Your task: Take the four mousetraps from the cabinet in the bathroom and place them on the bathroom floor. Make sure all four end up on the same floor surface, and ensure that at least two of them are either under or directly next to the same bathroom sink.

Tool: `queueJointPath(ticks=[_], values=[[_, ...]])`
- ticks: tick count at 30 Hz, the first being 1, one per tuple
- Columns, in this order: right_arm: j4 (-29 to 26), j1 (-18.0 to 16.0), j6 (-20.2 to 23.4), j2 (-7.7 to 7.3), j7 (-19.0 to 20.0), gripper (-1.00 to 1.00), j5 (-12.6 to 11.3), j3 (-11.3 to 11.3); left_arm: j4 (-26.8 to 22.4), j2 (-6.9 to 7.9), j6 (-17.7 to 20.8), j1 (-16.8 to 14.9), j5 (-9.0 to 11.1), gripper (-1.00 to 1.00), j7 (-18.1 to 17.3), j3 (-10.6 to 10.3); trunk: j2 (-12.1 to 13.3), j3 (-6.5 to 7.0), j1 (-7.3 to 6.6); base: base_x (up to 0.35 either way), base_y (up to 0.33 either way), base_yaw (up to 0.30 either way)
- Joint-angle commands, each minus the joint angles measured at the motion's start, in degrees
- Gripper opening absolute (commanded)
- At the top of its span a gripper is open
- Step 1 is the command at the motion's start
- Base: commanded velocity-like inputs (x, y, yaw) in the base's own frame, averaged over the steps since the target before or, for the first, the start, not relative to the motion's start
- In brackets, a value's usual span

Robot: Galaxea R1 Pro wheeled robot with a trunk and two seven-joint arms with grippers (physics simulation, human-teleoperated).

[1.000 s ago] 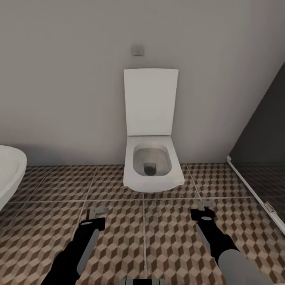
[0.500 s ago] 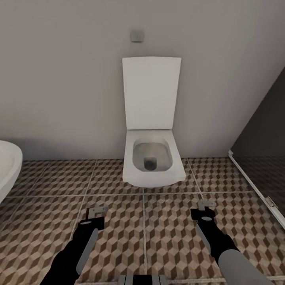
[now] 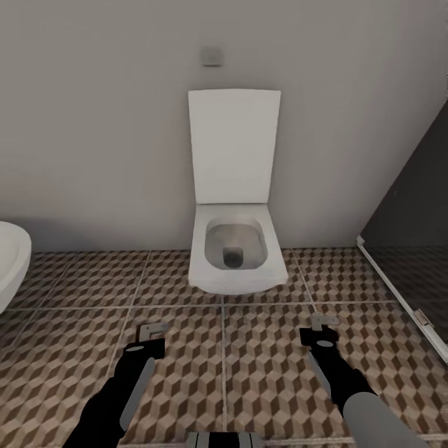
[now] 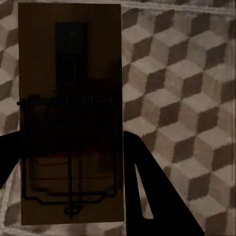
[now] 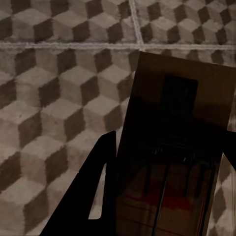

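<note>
Mousetraps, dark-brown slabs with thin wire: one in left gripper, another in right gripper.

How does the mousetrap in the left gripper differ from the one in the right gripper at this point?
In the wrist views, the left gripper's mousetrap lines up square with the picture, while the right gripper's mousetrap sits tilted. The left trap's wire frame reads clearly; the right trap is darker, with a reddish patch. Shared: both are dark-brown wooden slabs, clamped between dark fingers and held above the cube-patterned bathroom floor.

no text, label or number seems readable on anything, even the dim mousetraps.
</note>
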Motion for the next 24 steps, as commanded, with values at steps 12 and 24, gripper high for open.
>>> queueJointPath(ticks=[12, 24], values=[[-0.11, 0.00, 0.43, -0.05, 0.00, -1.00, 0.31, -0.08, -0.07, 0.10, 0.21, 0.00, 0.44, -1.00, 0.47, -0.01, -0.02, -0.05, -0.01, 0.000, -0.268, 0.000], [-0.13, 0.00, 0.51, -0.01, 0.17, -1.00, 0.46, 0.04, -0.13, 0.37, 0.21, 0.00, 0.36, -1.00, 0.54, 0.26, -0.02, -0.05, -0.01, 0.000, -0.176, 0.000]])
